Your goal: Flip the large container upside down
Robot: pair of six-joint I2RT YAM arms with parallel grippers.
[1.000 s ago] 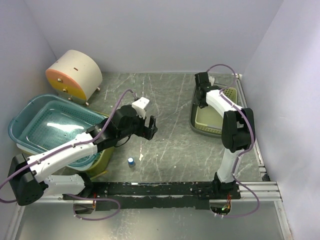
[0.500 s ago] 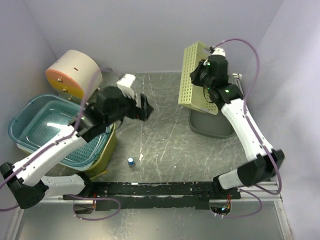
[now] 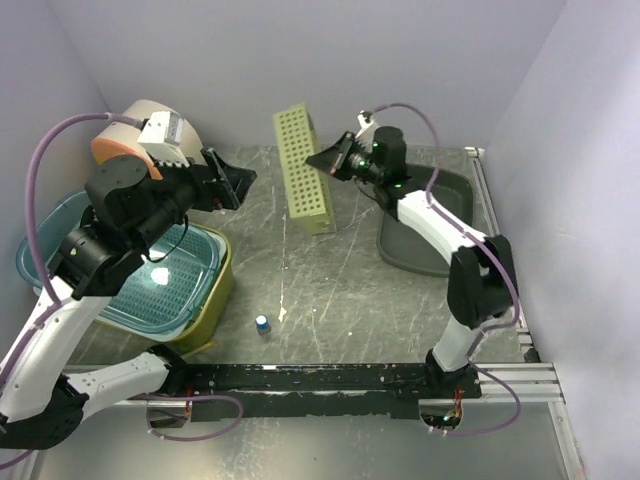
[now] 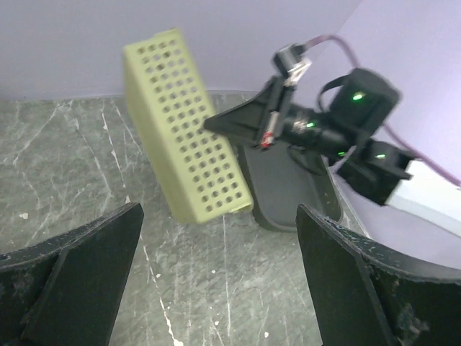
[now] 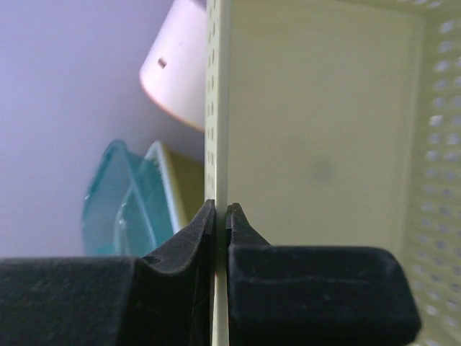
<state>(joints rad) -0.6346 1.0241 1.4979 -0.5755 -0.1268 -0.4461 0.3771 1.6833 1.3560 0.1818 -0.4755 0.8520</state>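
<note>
Grey veined tabletop (image 3: pixel 340 290), scratched, lilac walls (image 3: pixel 300 60) around, perforated container (image 3: pixel 303 170) tilted.

end effector (image 5: pixel 221 210) — tight on perforated basket (image 5: pixel 317 130) wall

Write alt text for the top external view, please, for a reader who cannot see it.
The right gripper pinches the wall of a pale green perforated container, tipped on edge mid-table. The open left gripper hovers back left; a grey tub sits at right.
</note>
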